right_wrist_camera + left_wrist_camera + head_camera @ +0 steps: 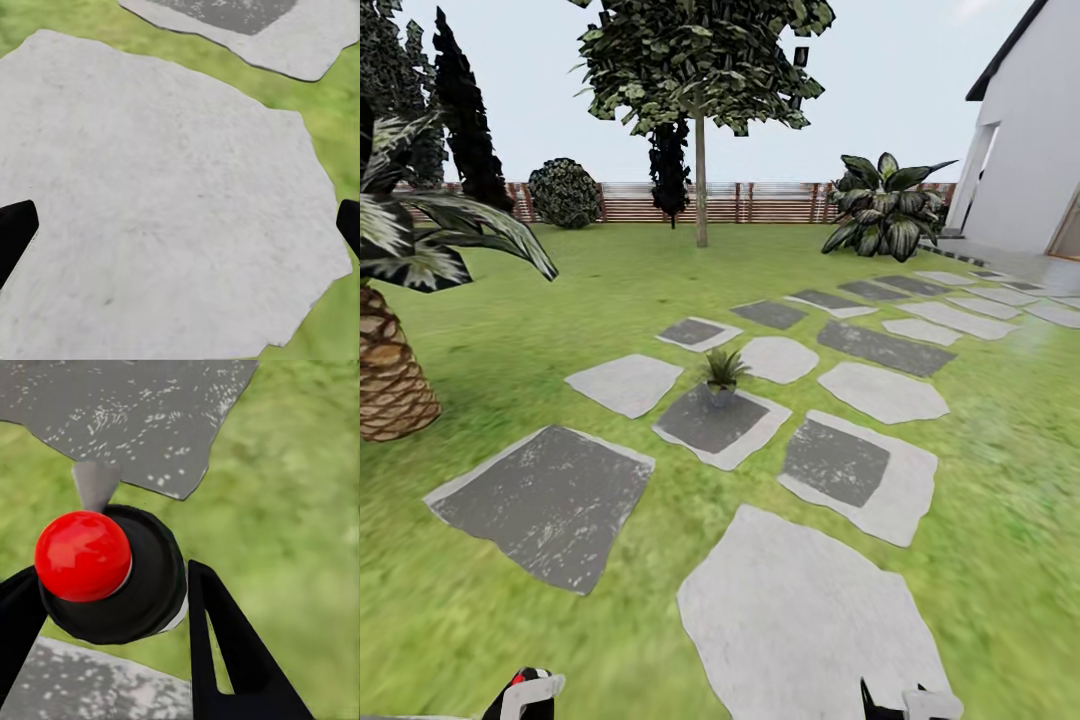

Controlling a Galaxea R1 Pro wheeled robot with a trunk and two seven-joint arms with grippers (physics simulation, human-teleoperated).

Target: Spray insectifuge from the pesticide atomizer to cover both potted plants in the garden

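**Head view and wrist views: garden holdings, largest first**

1. Lawn (510, 300) – green, running back to a brown slatted fence (630, 202).
2. House wall (1030, 150) – white, at the far right.
3. Tree (700, 60) – slim trunk, standing before the fence.
4. Palm (390, 370) – scaly brown trunk, at the left edge.
5. Stepping stones (810, 620) – grey, pale and dark, laid in a path toward the house.
6. Broad-leaved shrub (885, 205) – near the house corner.
7. Potted plant (721, 372) – one small green rosette, on the far edge of a dark-centred stone, mid-path and well ahead of both arms.
8. Pesticide atomizer (154, 585) – dark round body, red knob (82, 555), grey nozzle (seen from above); clamped between the black fingers (225, 645) of the left gripper (112, 570), over grass and stone. Its top shows at the head view's lower left.
9. Right gripper (180, 232) – fingertips far apart, nothing between them, above a pale stone (165, 172).
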